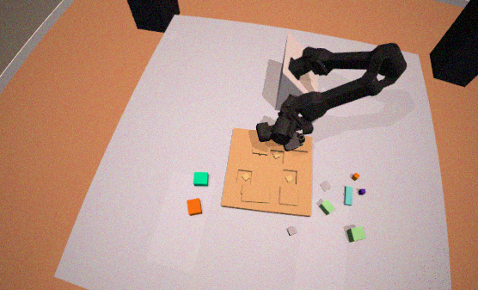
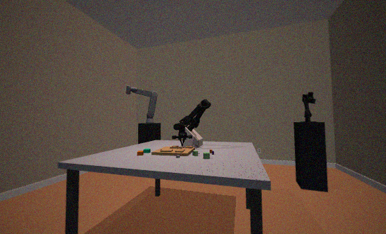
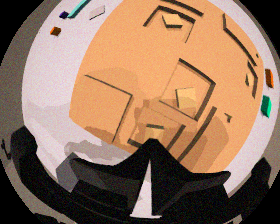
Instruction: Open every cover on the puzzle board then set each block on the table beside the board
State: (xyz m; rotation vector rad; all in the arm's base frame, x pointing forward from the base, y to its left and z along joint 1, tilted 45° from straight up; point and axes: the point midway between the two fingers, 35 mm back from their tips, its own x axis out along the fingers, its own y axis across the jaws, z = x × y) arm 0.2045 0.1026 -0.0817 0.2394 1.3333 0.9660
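The tan puzzle board [image 1: 229, 167] [image 2: 156, 153] [image 3: 98, 55] lies flat on the table. Three wells with a small tan block show in the top view: front-left block [image 1: 245, 176] [image 3: 249, 79], front-right block [image 1: 289, 178] [image 3: 172, 20] and middle block [image 1: 276, 155] [image 3: 186, 97]. A fourth tan piece [image 3: 154, 131] shows in a recess just beyond the fingertips in the wrist view. Flat covers [image 1: 255, 193] [image 1: 288, 195] lie in front of the front wells. My gripper [image 1: 295, 145] [image 2: 182, 145] [image 3: 152, 142] is shut and empty, pointing down low over the board's back part, which it partly hides.
A green block [image 1: 200, 179] [image 3: 266, 106] and an orange block [image 1: 194, 206] [image 3: 269, 78] lie left of the board. Right of it lie a teal bar [image 1: 348, 195], light green blocks [image 1: 327, 206] [image 1: 357, 233] and several small cubes. A pale slanted panel [image 1: 291, 55] stands behind, near the arm.
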